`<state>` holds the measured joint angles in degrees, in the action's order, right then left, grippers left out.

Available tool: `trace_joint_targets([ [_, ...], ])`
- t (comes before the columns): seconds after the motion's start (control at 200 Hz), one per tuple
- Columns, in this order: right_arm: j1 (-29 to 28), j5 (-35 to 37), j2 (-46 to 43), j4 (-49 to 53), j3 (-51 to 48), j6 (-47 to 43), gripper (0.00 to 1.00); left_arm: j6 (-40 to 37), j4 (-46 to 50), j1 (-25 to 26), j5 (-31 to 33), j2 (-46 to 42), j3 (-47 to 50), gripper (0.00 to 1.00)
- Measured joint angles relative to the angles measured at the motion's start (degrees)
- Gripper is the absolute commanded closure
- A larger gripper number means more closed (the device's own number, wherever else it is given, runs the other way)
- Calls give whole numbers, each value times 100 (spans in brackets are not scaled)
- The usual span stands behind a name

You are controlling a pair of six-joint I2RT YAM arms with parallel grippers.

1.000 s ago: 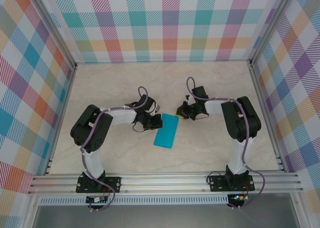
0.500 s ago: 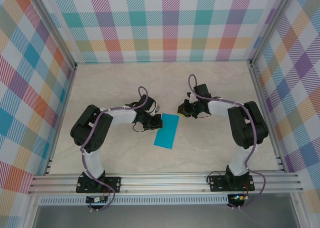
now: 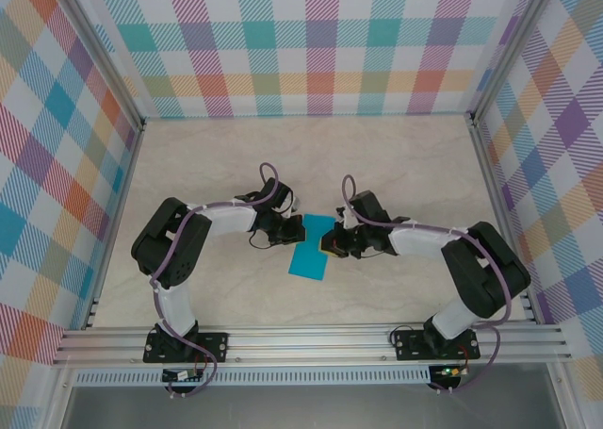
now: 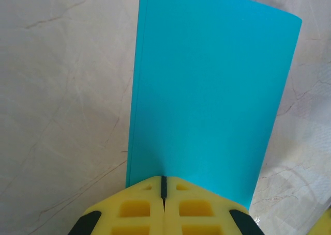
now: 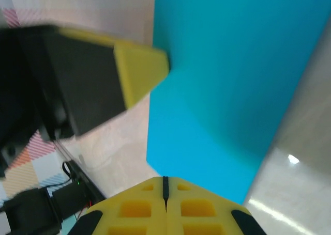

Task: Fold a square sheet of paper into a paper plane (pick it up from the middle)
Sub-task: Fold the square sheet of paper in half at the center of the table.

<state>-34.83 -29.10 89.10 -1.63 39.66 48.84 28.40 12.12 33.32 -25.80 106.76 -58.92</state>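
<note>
The square sheet of paper is teal and lies folded into a long rectangle on the table, two layers showing at its long edge. My left gripper is shut, its yellow tips resting on the sheet's far left end. My right gripper is also shut, its tips over the sheet's right long edge. The left fingers show in the right wrist view, touching the paper. Nothing sits between either pair of jaws. The paper plane is out of view.
The pale marble tabletop is ringed by checked walls and metal posts. An aluminium rail with both arm bases runs along the near edge. Both forearms lie low beside the paper.
My right gripper has swung from above and right of the paper, down and left onto its right edge. The left gripper and the paper have stayed put.
</note>
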Motion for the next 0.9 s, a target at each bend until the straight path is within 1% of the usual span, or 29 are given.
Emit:
trace_joint_targets([
  [0.175,-485,190,-116,-188,-138,236,95,2,-2,0,-4,0,2,100],
  [0.345,-758,293,131,-507,-393,461,96,2,-28,0,-7,-7,26,100],
  [0.495,-796,337,306,-654,-702,570,96,2,-42,0,-9,-11,39,100],
  [0.75,-796,315,289,-732,-743,586,96,2,-44,0,-9,-11,39,100],
  [0.9,-800,393,138,-525,-706,577,95,2,-44,0,-9,-11,39,100],
])
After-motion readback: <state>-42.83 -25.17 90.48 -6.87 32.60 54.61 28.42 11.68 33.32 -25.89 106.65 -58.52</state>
